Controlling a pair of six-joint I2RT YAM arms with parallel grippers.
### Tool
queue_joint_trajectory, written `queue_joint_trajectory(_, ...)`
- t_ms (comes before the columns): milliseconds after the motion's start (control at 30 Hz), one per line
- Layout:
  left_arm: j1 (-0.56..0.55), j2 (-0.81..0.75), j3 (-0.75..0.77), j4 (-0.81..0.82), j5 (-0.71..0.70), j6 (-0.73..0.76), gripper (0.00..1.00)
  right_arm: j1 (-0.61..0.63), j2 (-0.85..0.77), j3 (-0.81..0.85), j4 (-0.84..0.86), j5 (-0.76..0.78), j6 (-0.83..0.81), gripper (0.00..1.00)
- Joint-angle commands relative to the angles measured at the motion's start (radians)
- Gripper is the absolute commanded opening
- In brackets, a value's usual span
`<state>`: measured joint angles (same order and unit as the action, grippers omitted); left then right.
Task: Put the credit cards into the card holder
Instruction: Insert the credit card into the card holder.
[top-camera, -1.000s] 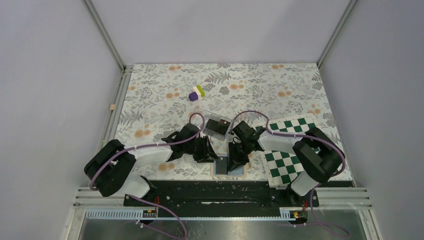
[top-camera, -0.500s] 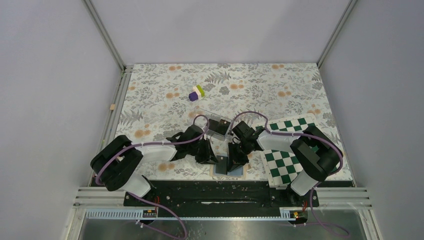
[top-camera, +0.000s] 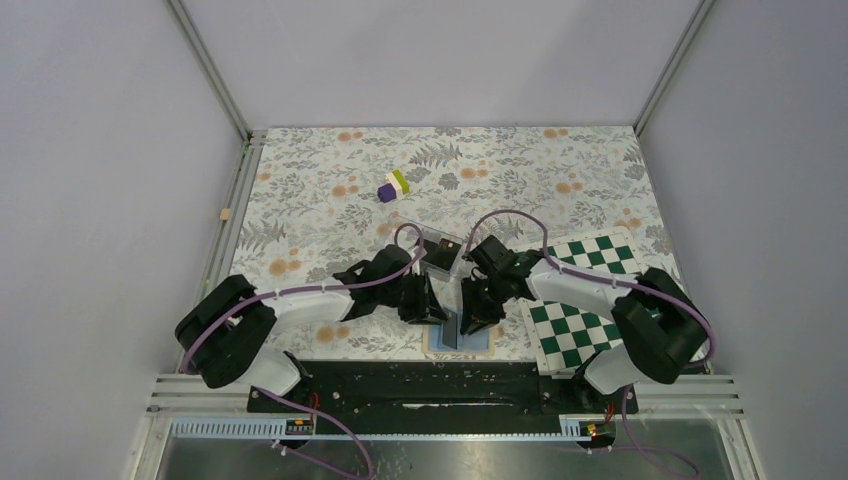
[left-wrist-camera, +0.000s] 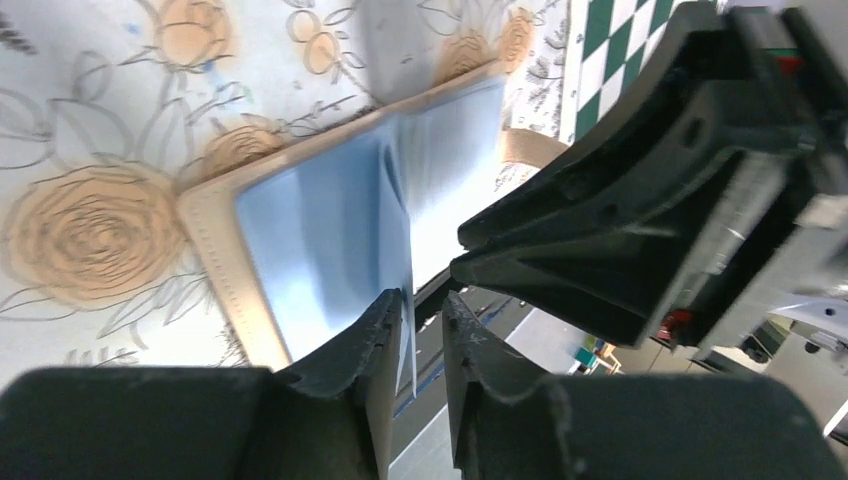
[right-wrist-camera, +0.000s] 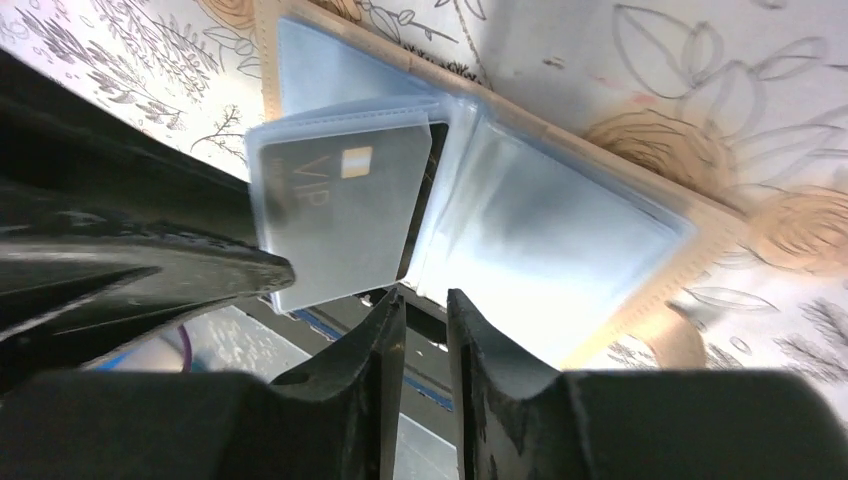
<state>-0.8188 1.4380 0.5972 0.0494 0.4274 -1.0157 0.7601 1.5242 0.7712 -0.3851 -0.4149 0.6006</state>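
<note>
Left gripper (left-wrist-camera: 420, 300), jaws a narrow slit apart, meets a clear sleeve leaf (right-wrist-camera: 300, 150) of the open card holder (top-camera: 482, 342) at its fingertips; a grey credit card (right-wrist-camera: 340, 210) sits inside that leaf, raised over the holder's fold; right gripper (right-wrist-camera: 425, 295), jaws slightly apart, hangs over the holder's right half

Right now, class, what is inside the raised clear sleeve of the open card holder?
The sleeve holds a dark credit card marked VIP, with a pale chip. A darker edge shows behind it; the rest is covered.
</note>
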Motion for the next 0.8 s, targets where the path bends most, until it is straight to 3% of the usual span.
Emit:
queue_joint_trajectory(0,-0.026,0.038,0.066,0.073,0.055,-0.021,0.24,-0.018,-0.113,0.060,-0.148,0.152,-0.049,0.30)
queue_joint_trajectory(467,-0.138,0.256,0.200,0.213,0.100,-0.091,0.29,-0.199,-0.217,0.007,-0.179,0.121,-0.104,0.31)
queue_joint_trajectory(767,-0.143,0.224,0.206,0.388,0.119,-0.119,0.30,-0.241,-0.205,0.034,-0.161,0.056,-0.106,0.39)
